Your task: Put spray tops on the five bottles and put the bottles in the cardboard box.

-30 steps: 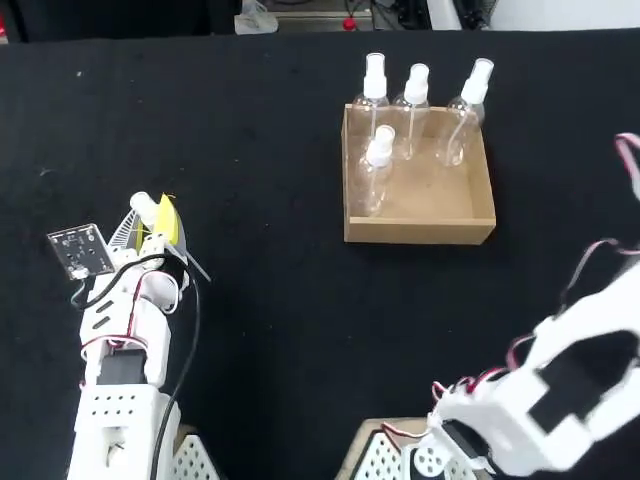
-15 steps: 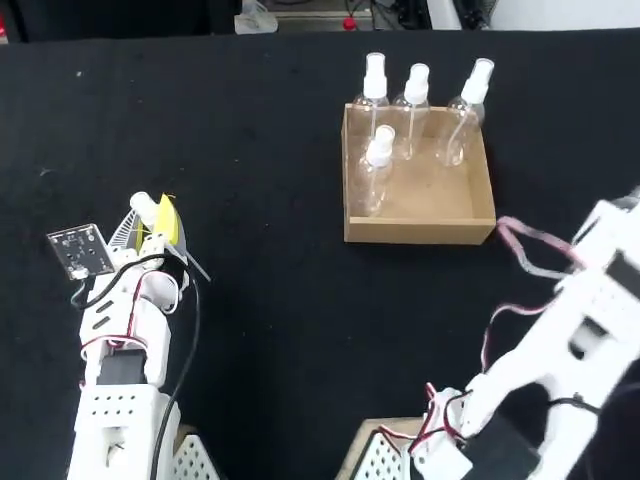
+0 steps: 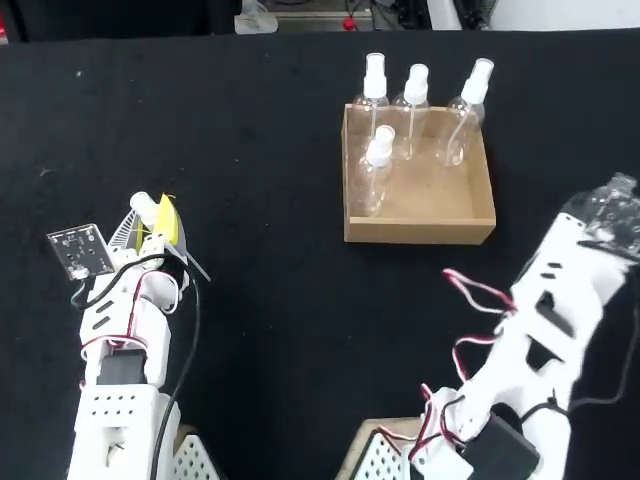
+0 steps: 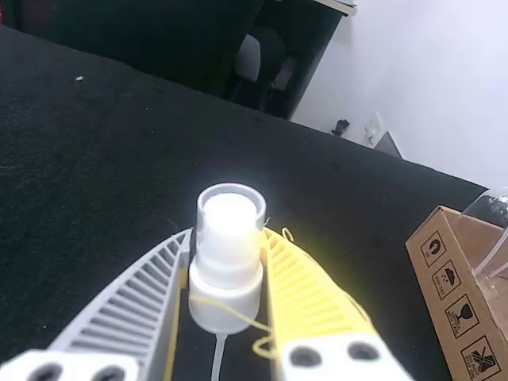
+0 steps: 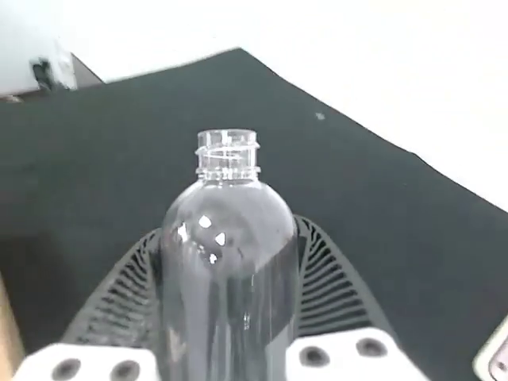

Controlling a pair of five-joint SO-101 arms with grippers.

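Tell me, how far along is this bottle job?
Mostly done: four capped bottles stand in the cardboard box. In hand: the left gripper holds a spray top, and the right gripper holds an open-necked fifth bottle. Left: join those two and box that bottle.

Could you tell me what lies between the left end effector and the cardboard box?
In the high view, just bare black tabletop runs from the left end effector to the open brown cardboard box.
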